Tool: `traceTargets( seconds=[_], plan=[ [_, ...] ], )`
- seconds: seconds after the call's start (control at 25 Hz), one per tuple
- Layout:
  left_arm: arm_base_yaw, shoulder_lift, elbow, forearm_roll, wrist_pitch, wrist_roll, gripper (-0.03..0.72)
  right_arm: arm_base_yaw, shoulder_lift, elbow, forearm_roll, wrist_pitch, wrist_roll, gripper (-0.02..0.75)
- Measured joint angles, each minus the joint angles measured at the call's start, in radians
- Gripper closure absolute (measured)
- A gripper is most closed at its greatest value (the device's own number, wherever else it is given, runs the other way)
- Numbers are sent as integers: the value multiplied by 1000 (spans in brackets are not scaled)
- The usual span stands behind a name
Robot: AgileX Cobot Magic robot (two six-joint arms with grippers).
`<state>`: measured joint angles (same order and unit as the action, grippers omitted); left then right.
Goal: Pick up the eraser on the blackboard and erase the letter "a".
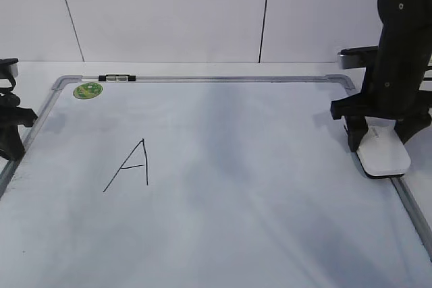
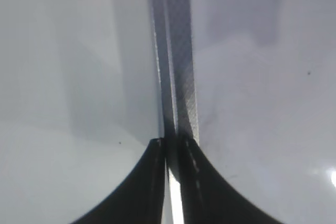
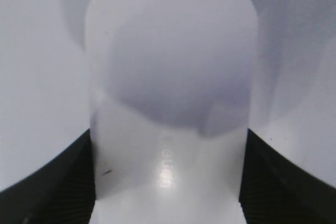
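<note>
The right end effector [image 1: 382,148] apparently gripped the eraser [image 1: 383,156] at the blackboard's [image 1: 236,220] right edge; the letter [image 1: 129,164] remained unerased. The left end effector [image 2: 173,148] sat closed.

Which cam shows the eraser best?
Right wrist view: the eraser fills the frame between the right claw's fingers. Exterior view shows it small, partly behind the arm. Left wrist view doesn't show it.

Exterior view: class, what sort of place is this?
Probably a robot test bench: a whiteboard lies flat on a table, a black robot arm stands over an eraser, and plain white panels stand behind.
</note>
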<state>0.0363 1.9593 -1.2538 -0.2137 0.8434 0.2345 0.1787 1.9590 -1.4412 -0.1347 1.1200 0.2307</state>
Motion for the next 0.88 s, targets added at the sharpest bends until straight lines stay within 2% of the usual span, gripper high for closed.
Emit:
traceTargets(
  seconds=[0.52,0.88],
  plan=[
    [0,0,0,-2,0,0,632,0,38,1,31,-66,23,164],
    [0,0,0,-3,0,0,632,0,42,1,1,-68,57,164]
  ],
)
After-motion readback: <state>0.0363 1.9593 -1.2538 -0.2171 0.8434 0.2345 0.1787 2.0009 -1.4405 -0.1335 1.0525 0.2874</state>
